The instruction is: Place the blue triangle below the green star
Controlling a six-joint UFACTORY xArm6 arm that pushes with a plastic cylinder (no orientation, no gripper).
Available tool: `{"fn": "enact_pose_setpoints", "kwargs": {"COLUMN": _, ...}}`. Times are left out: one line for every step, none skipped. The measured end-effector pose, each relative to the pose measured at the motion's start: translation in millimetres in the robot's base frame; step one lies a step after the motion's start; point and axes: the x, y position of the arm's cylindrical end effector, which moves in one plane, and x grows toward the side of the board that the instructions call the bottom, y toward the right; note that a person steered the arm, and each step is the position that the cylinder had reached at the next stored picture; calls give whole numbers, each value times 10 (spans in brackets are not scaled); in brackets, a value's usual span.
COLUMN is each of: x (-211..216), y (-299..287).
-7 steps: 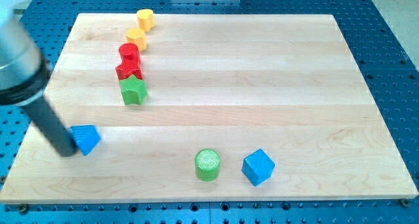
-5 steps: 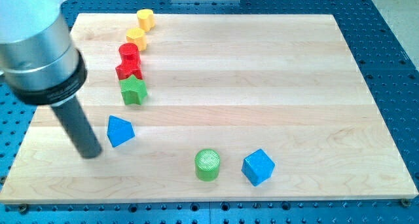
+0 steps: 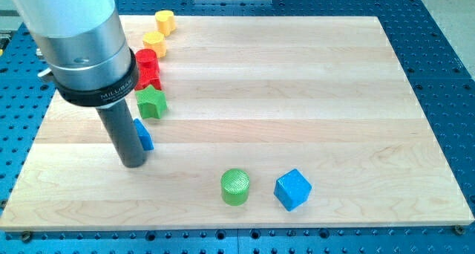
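Note:
The blue triangle (image 3: pixel 144 135) lies on the wooden board (image 3: pixel 297 83), just below the green star (image 3: pixel 151 102) and slightly to its left. The dark rod covers the triangle's left part. My tip (image 3: pixel 133 163) rests on the board at the triangle's lower left, touching or nearly touching it. The star is apart from the rod, up and to the right of the tip.
Above the star a column runs up: a red star (image 3: pixel 153 77), a red cylinder (image 3: pixel 147 59), a yellow block (image 3: pixel 154 41) and another yellow block (image 3: pixel 165 20). A green cylinder (image 3: pixel 235 186) and a blue cube (image 3: pixel 292 189) sit near the view's bottom.
My tip moved to the right along the board and pushed the blue triangle right, from the left edge to under the green star. The other blocks did not move.

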Motion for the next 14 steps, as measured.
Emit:
{"fn": "enact_pose_setpoints", "kwargs": {"x": -111, "y": 10}}
{"fn": "enact_pose_setpoints", "kwargs": {"x": -129, "y": 175}}
{"fn": "enact_pose_setpoints", "kwargs": {"x": -176, "y": 281}}
{"fn": "enact_pose_setpoints", "kwargs": {"x": -412, "y": 281}}
{"fn": "enact_pose_setpoints", "kwargs": {"x": -440, "y": 295}}
{"fn": "enact_pose_setpoints", "kwargs": {"x": -440, "y": 302}}
{"fn": "enact_pose_setpoints", "kwargs": {"x": -632, "y": 675}}
{"fn": "enact_pose_setpoints", "kwargs": {"x": -666, "y": 667}}
{"fn": "enact_pose_setpoints", "kwargs": {"x": -671, "y": 533}}
{"fn": "enact_pose_setpoints", "kwargs": {"x": -740, "y": 252}}
{"fn": "enact_pose_setpoints", "kwargs": {"x": -752, "y": 158}}
{"fn": "enact_pose_setpoints", "kwargs": {"x": -760, "y": 676}}
{"fn": "enact_pose_setpoints", "kwargs": {"x": -354, "y": 681}}
{"fn": "enact_pose_setpoints", "kwargs": {"x": -156, "y": 191}}
